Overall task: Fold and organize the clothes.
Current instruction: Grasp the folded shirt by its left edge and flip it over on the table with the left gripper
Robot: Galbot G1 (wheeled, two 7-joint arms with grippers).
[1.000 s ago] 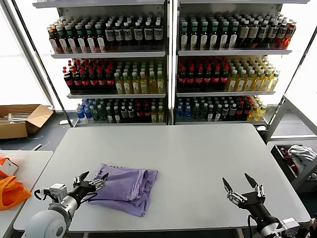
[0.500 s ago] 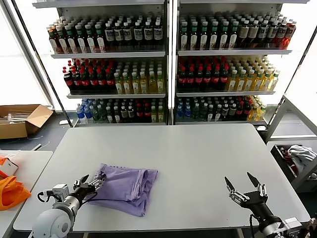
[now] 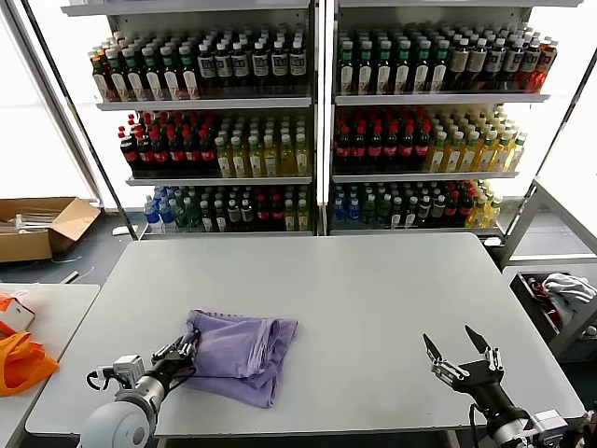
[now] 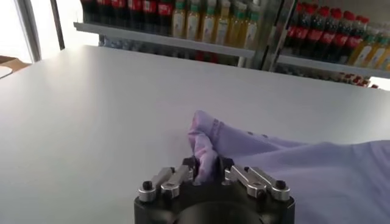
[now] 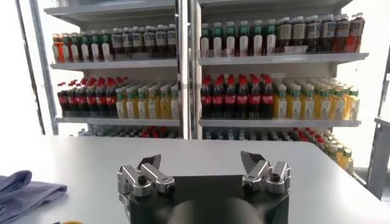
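The lavender T-shirt (image 3: 241,352) lies folded in a bundle on the grey table (image 3: 373,299), at its front left. My left gripper (image 3: 183,354) is closing on the shirt's near left corner, low at the table top. In the left wrist view a fold of lavender cloth (image 4: 205,146) runs between the closing fingers of that gripper (image 4: 207,173). My right gripper (image 3: 459,356) is open and empty near the table's front right edge, far from the shirt. The right wrist view shows its spread fingers (image 5: 204,167) and the shirt's edge (image 5: 24,190) off to one side.
Shelves of bottles (image 3: 308,121) stand behind the table. A bright orange bag (image 3: 20,359) lies on a side table at the left. A cardboard box (image 3: 42,224) sits on the floor at the left. A bin with white-grey cloth (image 3: 564,299) stands at the right.
My left gripper has moved down onto the shirt's left corner and is closing on it. The right gripper has barely moved.
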